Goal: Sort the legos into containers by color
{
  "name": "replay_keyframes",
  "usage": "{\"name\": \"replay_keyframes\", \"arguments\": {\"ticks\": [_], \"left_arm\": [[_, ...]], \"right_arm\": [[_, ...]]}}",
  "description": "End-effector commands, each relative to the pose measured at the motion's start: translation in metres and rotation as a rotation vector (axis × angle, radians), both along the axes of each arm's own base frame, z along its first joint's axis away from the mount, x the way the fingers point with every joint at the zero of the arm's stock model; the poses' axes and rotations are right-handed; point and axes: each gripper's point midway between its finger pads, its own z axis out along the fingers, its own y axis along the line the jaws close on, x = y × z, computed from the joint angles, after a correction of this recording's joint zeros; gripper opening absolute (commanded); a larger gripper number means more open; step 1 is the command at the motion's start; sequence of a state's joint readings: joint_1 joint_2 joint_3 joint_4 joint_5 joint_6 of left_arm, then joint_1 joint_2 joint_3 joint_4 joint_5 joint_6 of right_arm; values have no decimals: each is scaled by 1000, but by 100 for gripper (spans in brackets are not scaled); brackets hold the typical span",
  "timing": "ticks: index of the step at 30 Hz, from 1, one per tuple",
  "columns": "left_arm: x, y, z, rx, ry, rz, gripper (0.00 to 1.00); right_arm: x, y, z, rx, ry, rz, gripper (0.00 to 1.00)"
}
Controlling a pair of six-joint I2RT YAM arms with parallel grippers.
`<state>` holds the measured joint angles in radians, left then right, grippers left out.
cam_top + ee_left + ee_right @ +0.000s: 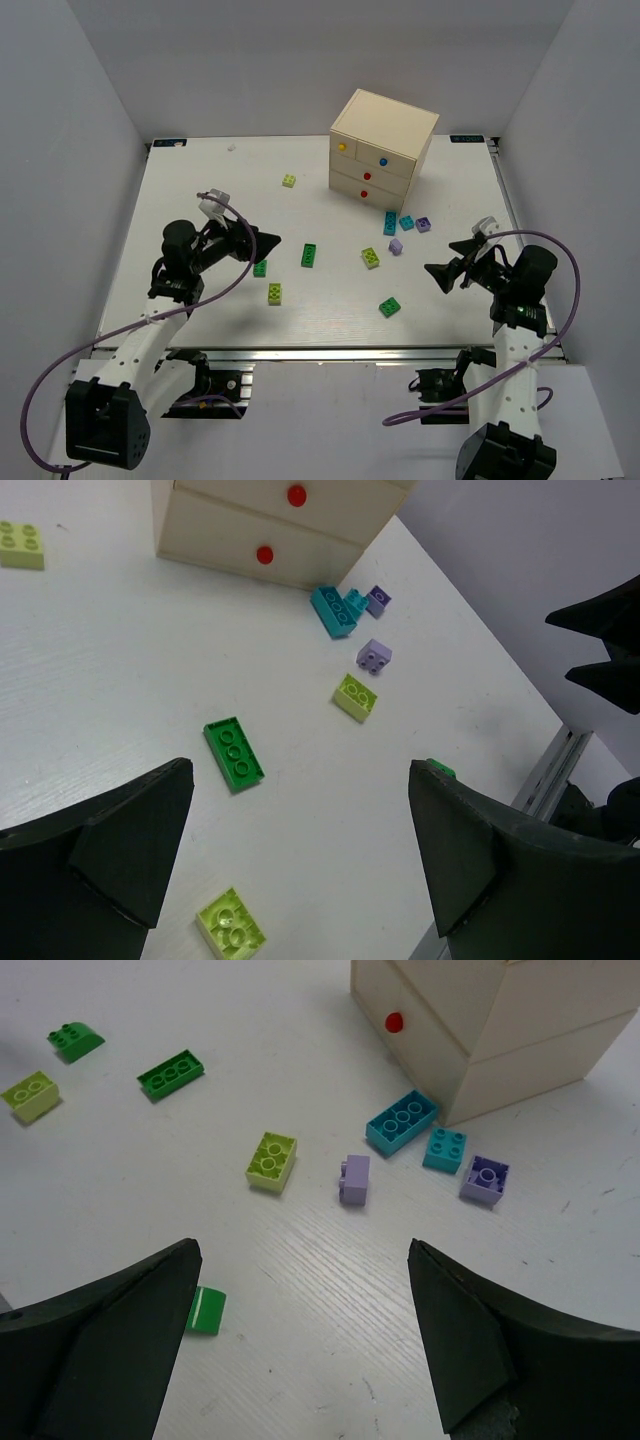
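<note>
Your left gripper [272, 241] and right gripper [436, 274] hang wide open and empty over the white table [200, 190]. Small studded plastic bricks [310, 255] in lime, green, teal and lilac lie scattered between them, near the cream wooden three-drawer chest [385, 130] at the back, just right of centre. Only the overhead view shows its yellow knob [343, 147] and blue knob [383, 160]. The wrist views crop it to red knobs [265, 554], and the right one half-hides a green brick [207, 1310] behind a finger.

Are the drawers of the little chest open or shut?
Shut: the drawer fronts sit flush with the chest, none pulled out.

Bright, even overhead light — soft faint shadows, sharp focus, wrist views wide-angle
</note>
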<state>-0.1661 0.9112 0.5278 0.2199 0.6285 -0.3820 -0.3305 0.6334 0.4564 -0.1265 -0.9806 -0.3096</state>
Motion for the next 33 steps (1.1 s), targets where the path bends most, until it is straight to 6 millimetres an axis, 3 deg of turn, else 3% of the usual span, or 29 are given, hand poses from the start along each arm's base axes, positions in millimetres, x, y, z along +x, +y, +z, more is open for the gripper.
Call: {"name": "replay_keyframes", "arguments": {"ticks": [1,5,20,33], "left_arm": [[1,-3,16,-2,-11,-3,98],[3,-8,7,21,32,-8,96],[15,-11,-21,112,144,32,81],[11,-12,-27,143,163,42,92]], "right_arm": [[-6,9,8,-21,-21,84,89],[-3,10,10,13,29,102,89],[16,-2,-16,18,152,-7,89],[18,-4,-23,22,179,-28,89]]}}
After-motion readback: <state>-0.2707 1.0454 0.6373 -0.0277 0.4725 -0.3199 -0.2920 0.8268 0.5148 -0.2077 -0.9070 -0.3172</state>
